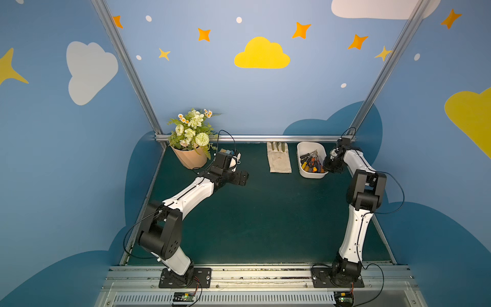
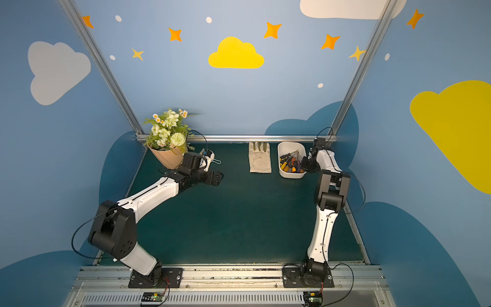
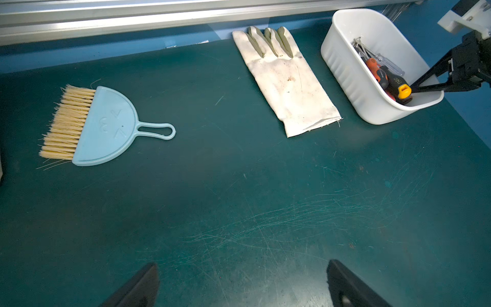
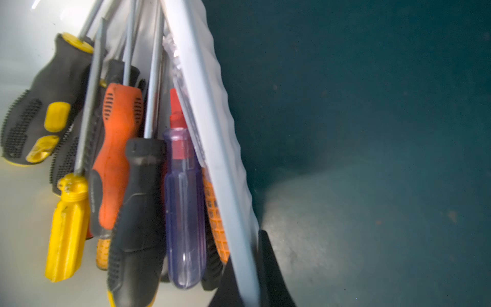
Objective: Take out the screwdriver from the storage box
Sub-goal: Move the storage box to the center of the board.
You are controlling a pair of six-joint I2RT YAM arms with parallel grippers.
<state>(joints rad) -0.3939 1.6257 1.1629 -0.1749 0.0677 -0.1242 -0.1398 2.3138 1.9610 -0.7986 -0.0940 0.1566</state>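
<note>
In both top views the white storage box [image 1: 309, 174] [image 2: 291, 175] sits at the back of the green table [image 1: 265, 212], just beside the glove [image 1: 279, 159]. The screwdrivers [image 1: 312, 163] lie heaped inside it. The right gripper [image 1: 324, 166] is down at the box's near corner. The left gripper [image 1: 243, 178] hangs well apart, nearer the flower pot [image 1: 190, 158].

The left wrist view shows the left gripper [image 3: 243, 265] with its jaws spread wide over bare table, holding nothing. A small brush [image 3: 101, 125] lies off to one side. Across the way the right gripper [image 3: 413, 87] has its tips drawn together at the box's rim, right by a yellow-capped handle.

The right wrist view settles it. The right gripper [image 4: 248, 249] is clenched on the storage box's own wall [image 4: 212, 133], one finger inside and one outside, with no handle between them. A clear blue-handled screwdriver [image 4: 140, 212] lies close, just inside the wall.

To my eye that is a hold on the box, not on a tool. If it is meant to steady the box, it should keep it flat while the left arm reaches over for the topmost handle and draws it out along its shaft, since the shafts are crossed. If a handle was the target, the jaws need to let go and shift inward over the clear blue one.
</note>
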